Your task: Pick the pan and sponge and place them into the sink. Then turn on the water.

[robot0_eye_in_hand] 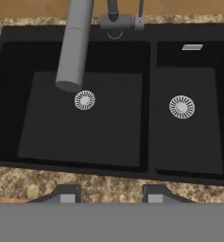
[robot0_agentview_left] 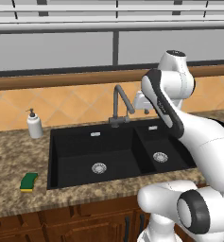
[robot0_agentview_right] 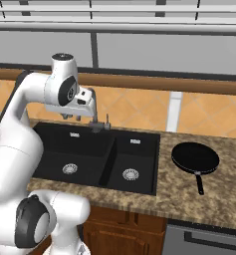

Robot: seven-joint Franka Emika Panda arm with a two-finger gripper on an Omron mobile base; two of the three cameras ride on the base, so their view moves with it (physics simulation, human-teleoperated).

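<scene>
The black double-basin sink (robot0_agentview_left: pixel 71 142) (robot0_agentview_right: pixel 139 152) (robot0_eye_in_hand: pixel 85 137) is set in the speckled counter, both basins bare around their round metal drains. The black frying pan (robot0_agentview_right: pixel 195 158) rests on the counter right of the sink, its short handle pointing to the front edge. At the front left of the sink lies the green-and-yellow sponge (robot0_agentview_left: pixel 29 181). My gripper (robot0_agentview_right: pixel 73 117) (robot0_eye_in_hand: pixel 111 194) hangs open above the sink near the faucet, with nothing between its fingers. From the dark-grey faucet spout (robot0_eye_in_hand: pixel 74 47) (robot0_agentview_left: pixel 119 100) no stream comes.
A white soap dispenser (robot0_agentview_left: pixel 34 124) stands on the counter at the back left of the sink. The tiled backsplash and a wooden ledge (robot0_agentview_left: pixel 61 80) run behind the faucet. My own arm (robot0_agentview_left: pixel 198 137) crosses over the right basin.
</scene>
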